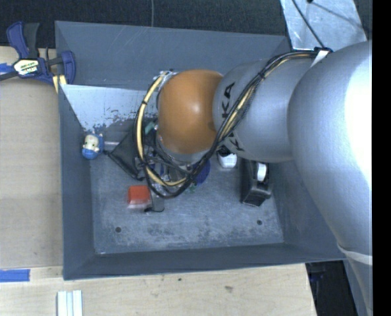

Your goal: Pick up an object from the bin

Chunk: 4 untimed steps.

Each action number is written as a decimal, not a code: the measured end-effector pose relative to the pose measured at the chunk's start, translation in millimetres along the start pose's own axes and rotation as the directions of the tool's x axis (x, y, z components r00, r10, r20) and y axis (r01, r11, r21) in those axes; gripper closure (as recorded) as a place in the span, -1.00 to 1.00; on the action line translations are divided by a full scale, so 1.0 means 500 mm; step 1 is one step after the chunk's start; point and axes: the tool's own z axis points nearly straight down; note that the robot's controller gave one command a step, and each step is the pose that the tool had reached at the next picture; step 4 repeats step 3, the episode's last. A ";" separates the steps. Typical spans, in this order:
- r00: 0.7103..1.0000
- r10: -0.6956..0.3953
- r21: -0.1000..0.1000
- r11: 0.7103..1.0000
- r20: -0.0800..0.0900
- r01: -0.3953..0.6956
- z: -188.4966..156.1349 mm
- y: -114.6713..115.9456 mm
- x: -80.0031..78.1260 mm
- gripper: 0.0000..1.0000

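One red block (138, 195) lies just beside the tool (157, 203).

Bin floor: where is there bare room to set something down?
Bare: the strip of bin floor along the near wall, below the red block and the black box; also the left side below the blue-and-white figure. Crowded: the middle, beneath the gripper.

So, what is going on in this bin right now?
A silver robot arm with an orange wrist cover reaches from the right into the grey metal bin. Its hand is low over the floor, right beside a small red block. A small blue and white figure and a black box lie apart, untouched.
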 end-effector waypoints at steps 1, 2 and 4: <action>1.000 0.000 -0.003 1.000 0.006 0.000 -0.010 0.005 -0.003 1.00; 0.977 -0.215 -0.002 0.977 0.000 0.215 -0.028 0.046 0.042 1.00; 0.975 -0.221 0.000 0.975 0.013 0.221 -0.237 0.042 0.020 1.00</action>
